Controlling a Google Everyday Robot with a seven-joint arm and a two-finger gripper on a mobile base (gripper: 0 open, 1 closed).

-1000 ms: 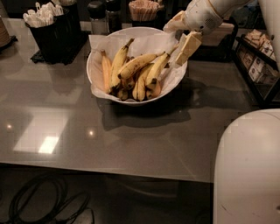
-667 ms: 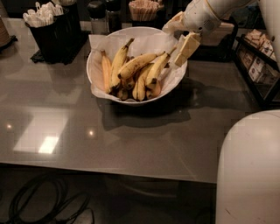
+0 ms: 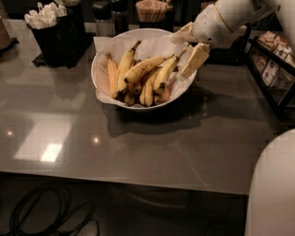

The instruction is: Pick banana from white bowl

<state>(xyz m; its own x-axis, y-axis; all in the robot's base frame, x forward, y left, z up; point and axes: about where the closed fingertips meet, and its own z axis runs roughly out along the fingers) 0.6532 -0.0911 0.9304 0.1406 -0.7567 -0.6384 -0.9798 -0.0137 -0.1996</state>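
Note:
The white bowl point(image 3: 103, 85), lined with crinkled white paper, stands on the grey table and holds several bananas. The plump yellow banana point(image 3: 165, 71) lies at the bowl's right side, dark tip down and long thin stem pointing up and right. My gripper point(image 3: 188, 47) hovers over the bowl's right rim, at that stem's end. Its cream fingers point(image 3: 196, 60) are apart, one above the stem and one below and to the right of it. It holds nothing.
A black caddy of white cutlery point(image 3: 55, 27) stands at the back left. Shakers point(image 3: 110, 16) and a straw holder point(image 3: 152, 10) stand behind the bowl. A black rack of packets point(image 3: 276, 69) is at the right. The robot's white body point(image 3: 272, 193) fills the bottom right corner.
My gripper has dropped a little toward the bowl's right rim. The bananas and bowl have not moved.

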